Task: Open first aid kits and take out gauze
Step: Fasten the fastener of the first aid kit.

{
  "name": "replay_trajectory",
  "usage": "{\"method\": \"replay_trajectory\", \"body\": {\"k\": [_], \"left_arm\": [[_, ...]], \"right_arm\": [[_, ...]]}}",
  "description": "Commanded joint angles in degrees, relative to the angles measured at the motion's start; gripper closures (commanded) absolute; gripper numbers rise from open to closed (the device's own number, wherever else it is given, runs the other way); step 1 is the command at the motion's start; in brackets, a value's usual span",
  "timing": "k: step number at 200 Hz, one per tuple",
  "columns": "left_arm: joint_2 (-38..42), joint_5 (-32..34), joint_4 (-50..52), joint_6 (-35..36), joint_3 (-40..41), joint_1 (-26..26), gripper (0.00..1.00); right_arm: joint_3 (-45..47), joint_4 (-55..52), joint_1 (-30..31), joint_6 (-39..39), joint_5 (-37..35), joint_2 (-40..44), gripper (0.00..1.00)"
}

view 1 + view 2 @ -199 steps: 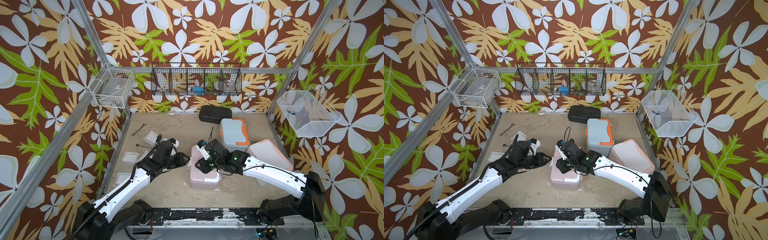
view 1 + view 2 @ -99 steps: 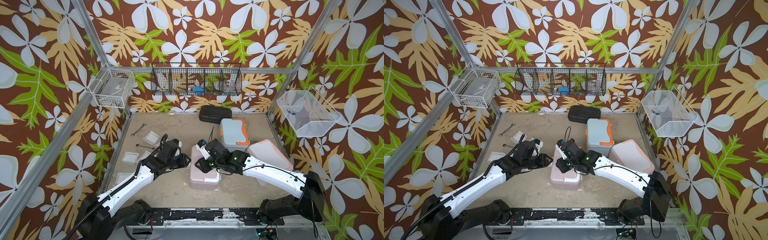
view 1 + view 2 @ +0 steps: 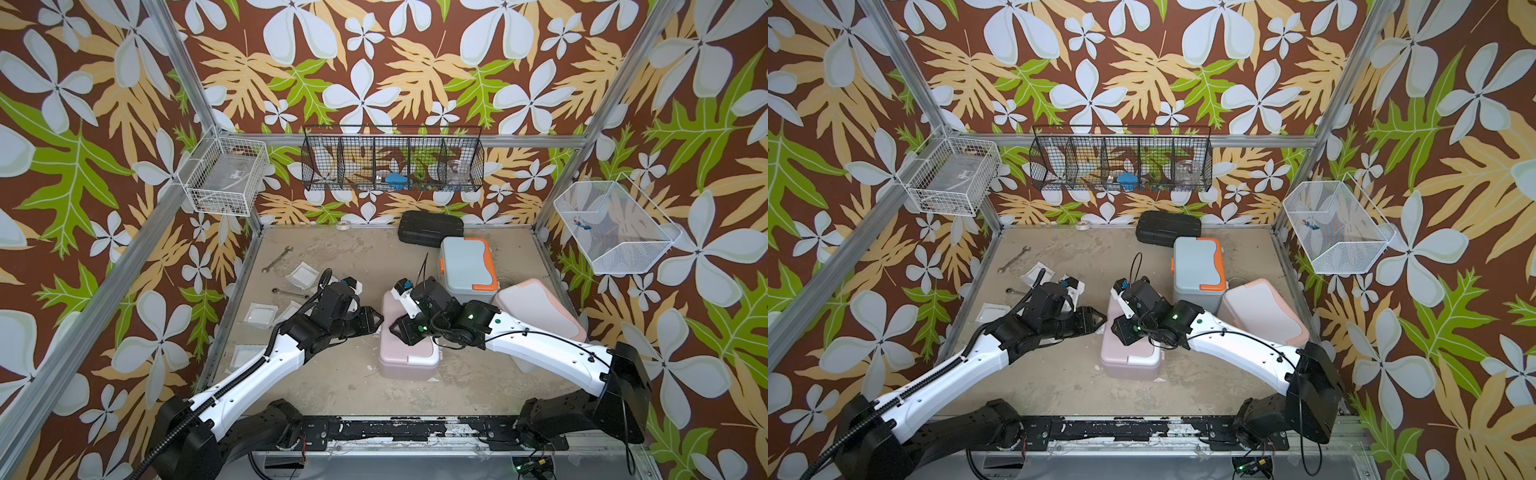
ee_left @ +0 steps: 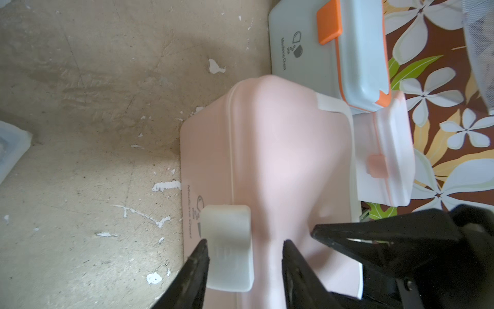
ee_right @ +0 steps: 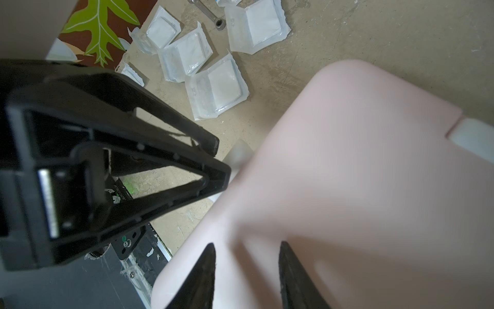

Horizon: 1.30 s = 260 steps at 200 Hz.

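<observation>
Pink kit (image 3: pixel 409 353) w/ white trim: upright, lid shut. Blue/orange kit (image 3: pixel 465 259): shut, just behind-right of it. White/peach kit (image 3: pixel 540 309): near its right. Gauze pkts (image 3: pixel 260 315): flat, scattered to its left.

"medicine chest" — on blue kit (image 4: pixel 299 40) and pink kit (image 4: pixel 267 160)

At the middle of the worn tan surface (image 3: pixel 353 257), a dusty pink plastic lidded case (image 3: pixel 409 359). Behind it, rightward, a light blue plastic case with orange trim (image 3: pixel 465 266); just right of that, a white plastic case with peach trim (image 3: pixel 536 311). Farthest back, a flat black ribbed case (image 3: pixel 430 227). Leftward, flat white gauze pads in clear packets (image 3: pixel 260 314), among two metal wrenches (image 3: pixel 277 259).
</observation>
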<state>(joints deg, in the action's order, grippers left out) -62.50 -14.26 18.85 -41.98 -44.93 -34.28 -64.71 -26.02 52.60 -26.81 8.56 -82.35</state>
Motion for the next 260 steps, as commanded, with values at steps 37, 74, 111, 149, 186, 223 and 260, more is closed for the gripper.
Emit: {"method": "replay_trajectory", "body": {"k": [37, 74, 111, 149, 186, 223, 260], "left_arm": [[0.88, -1.97, -1.17, -1.54, -0.85, -0.03, 0.38], [0.67, -2.78, -1.14, -1.61, -1.12, 0.01, 0.35], [-0.13, -3.4, -1.68, -1.71, -1.48, -0.17, 0.33], [-2.17, -3.84, -2.98, -1.79, -1.53, -1.26, 0.33], [-3.57, -4.18, -4.19, -2.3, -1.4, -2.08, 0.33], [-4.46, -5.41, -6.36, -3.15, -0.56, -2.37, 0.33], [-5.0, -8.09, -11.63, -5.69, 2.42, -2.62, 0.33]], "right_arm": [[-0.89, -9.25, -0.17, -0.96, -0.39, 1.08, 0.6], [-1.91, -10.06, -2.56, -1.31, -1.21, 4.62, 0.55], [-0.53, -10.72, -7.72, -0.55, -1.7, 8.71, 0.46], [3.98, -8.93, -12.15, 0.42, 1.84, 9.43, 0.36], [7.1, -6.3, -12.18, 0.51, 7.68, 6.71, 0.36], [7.92, -5.09, -12.21, 0.36, 8.84, 6.22, 0.37], [8.56, -3.99, -12.17, 0.05, 9.79, 5.66, 0.38]]}}
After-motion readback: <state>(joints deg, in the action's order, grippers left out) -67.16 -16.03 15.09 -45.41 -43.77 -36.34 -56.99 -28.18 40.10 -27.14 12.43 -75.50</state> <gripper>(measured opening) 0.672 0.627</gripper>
